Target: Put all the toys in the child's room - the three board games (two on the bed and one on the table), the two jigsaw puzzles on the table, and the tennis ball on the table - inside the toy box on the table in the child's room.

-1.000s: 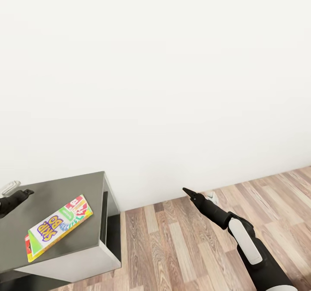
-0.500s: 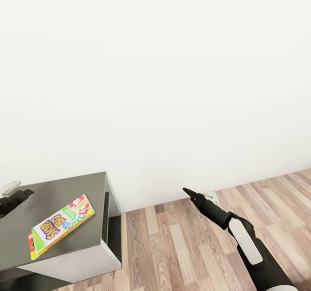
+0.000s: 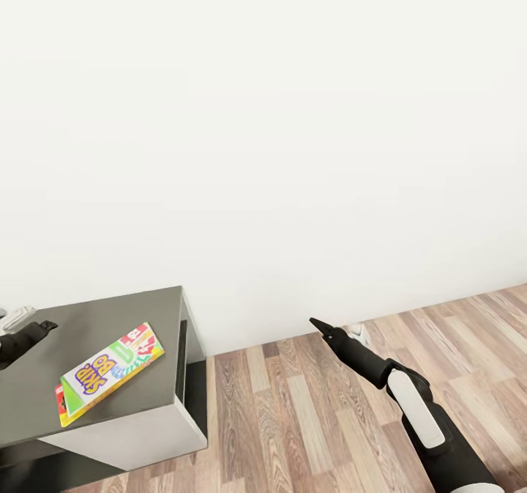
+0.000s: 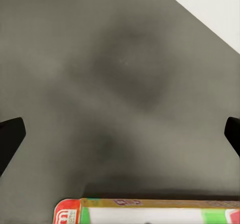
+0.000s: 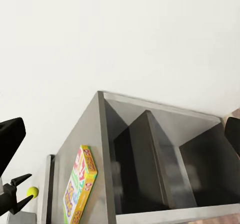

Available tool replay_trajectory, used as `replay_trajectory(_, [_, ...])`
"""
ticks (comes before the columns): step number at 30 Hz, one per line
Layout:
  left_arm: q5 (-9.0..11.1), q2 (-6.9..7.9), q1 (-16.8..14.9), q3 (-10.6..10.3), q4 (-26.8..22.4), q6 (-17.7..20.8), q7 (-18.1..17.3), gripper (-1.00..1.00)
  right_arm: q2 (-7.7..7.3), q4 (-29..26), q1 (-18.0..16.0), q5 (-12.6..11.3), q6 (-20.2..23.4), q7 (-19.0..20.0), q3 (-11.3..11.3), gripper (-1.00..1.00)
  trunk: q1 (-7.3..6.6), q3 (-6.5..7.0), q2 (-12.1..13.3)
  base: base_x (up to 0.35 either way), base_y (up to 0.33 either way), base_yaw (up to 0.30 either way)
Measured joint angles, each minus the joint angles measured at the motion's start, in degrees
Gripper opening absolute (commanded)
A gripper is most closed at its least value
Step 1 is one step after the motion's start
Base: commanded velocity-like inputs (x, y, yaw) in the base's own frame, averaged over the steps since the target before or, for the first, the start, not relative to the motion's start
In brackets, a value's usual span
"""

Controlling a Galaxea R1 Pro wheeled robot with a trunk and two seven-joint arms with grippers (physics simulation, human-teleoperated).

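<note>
A board game (image 3: 110, 372) with a yellow-edged, colourful printed cover lies flat on the low cabinet (image 3: 88, 317) with a dark grey top. My left gripper (image 3: 33, 328) hovers open over that top, just beside the box, whose edge (image 4: 150, 211) runs along the near rim of the left wrist view. My right gripper (image 3: 320, 324) hangs open over the wooden floor, away from the cabinet. In the right wrist view the board game (image 5: 80, 189) shows edge-on, and a small yellow tennis ball (image 5: 32, 191) sits beyond it near the left gripper's fingertips. The toy box, table, bed and jigsaw puzzles are out of view.
The cabinet has open dark shelves (image 5: 150, 169) on its front side. A plain white wall (image 3: 263, 112) stands close behind it. Wooden floor (image 3: 293, 420) stretches to the right of the cabinet.
The whole picture has shifted slightly, so the camera has moved. Both arms keep their pose, and the board game still lies on the cabinet.
</note>
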Motion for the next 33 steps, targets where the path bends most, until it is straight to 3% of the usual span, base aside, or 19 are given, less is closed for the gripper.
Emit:
replay_trajectory(24, [0.01,-0.08,0.00,0.05,0.02,0.14,-0.01,1.00,0.00,0.00,-0.01,0.00,0.00,-0.10,0.00,1.00,0.02,0.00,-0.01,-0.068,0.000,0.000])
replay_trajectory(33, [0.00,-0.06,0.00,0.06,-0.57,2.80,-0.10,1.00,0.08,0.00,0.00,0.03,-0.03,-0.11,-0.01,1.00,0.01,0.00,0.00,-0.120,0.000,0.000])
